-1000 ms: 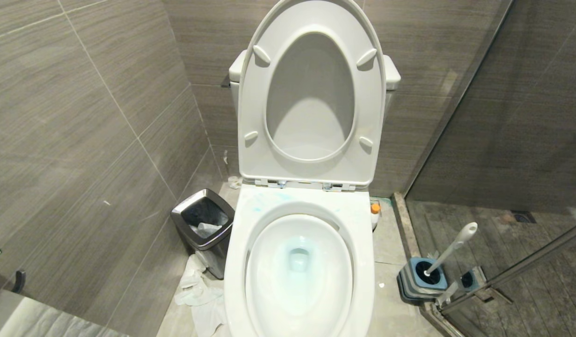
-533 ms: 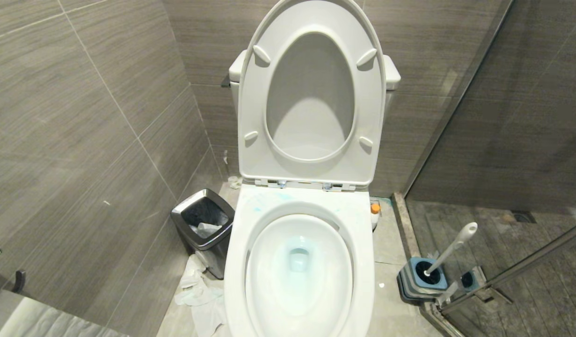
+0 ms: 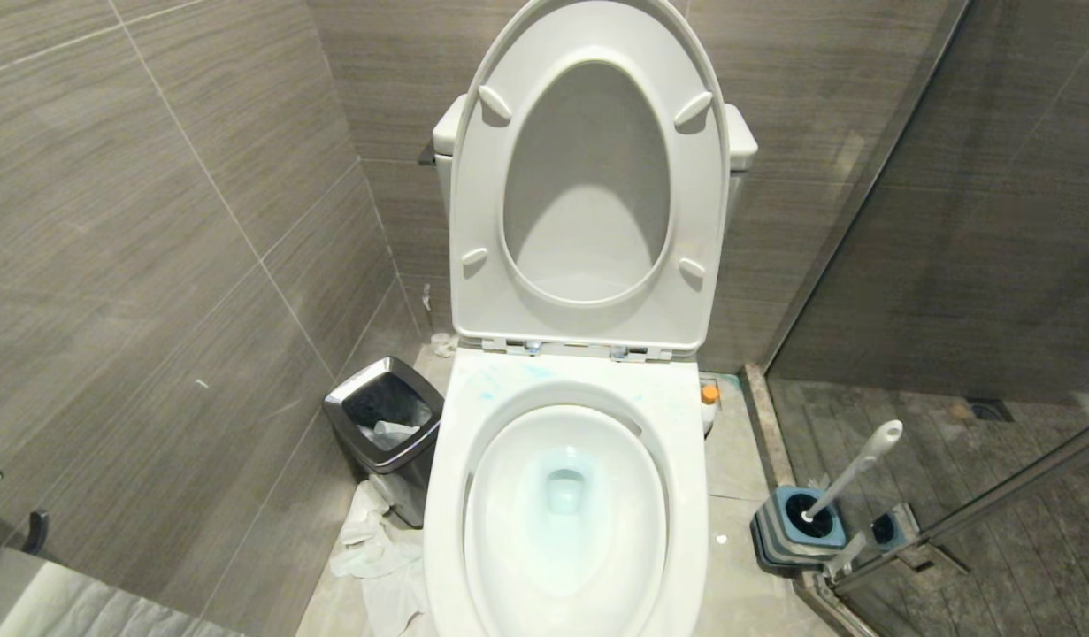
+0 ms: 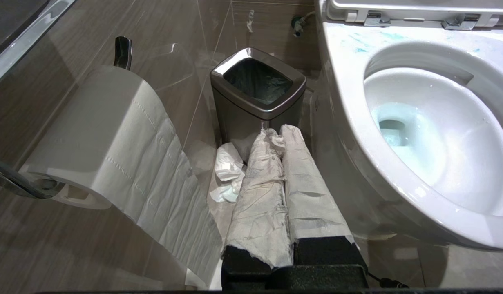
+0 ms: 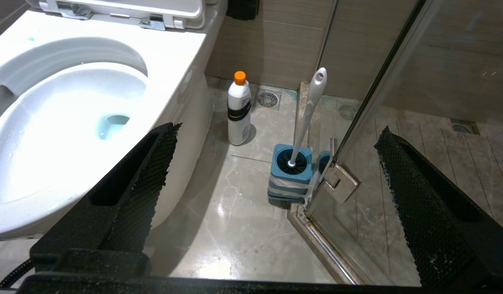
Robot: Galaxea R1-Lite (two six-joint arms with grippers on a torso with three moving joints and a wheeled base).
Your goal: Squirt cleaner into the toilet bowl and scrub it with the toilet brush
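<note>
My right gripper [image 5: 276,192] has its two black textured jaws spread as wide as they go, with nothing between them but open floor. My left gripper [image 4: 282,136] is pressed shut, its fingers wrapped in paper, empty, parked low beside the waste bin [image 4: 258,87] and the paper roll [image 4: 100,134]. Neither arm shows from my head camera. The cleaner [image 5: 239,109] stands upright on the floor on my right side, just beside the outer wall of the toilet bowl [image 3: 562,566], orange cap up, its long axis vertical. It lies ahead of my right jaws and toward the toilet side of the gap. The toilet brush [image 5: 310,110] stands in its blue striped holder [image 5: 290,175], nearer to me than the bottle, just beside the glass shower door [image 5: 398,81], handle leaning up and away. The seat and lid are raised, the water looks faintly turquoise, and blue smears mark the rim. My right arm is plainly the nearer one. I judge the bottle comes first, taken across its upright body from the side.
</note>
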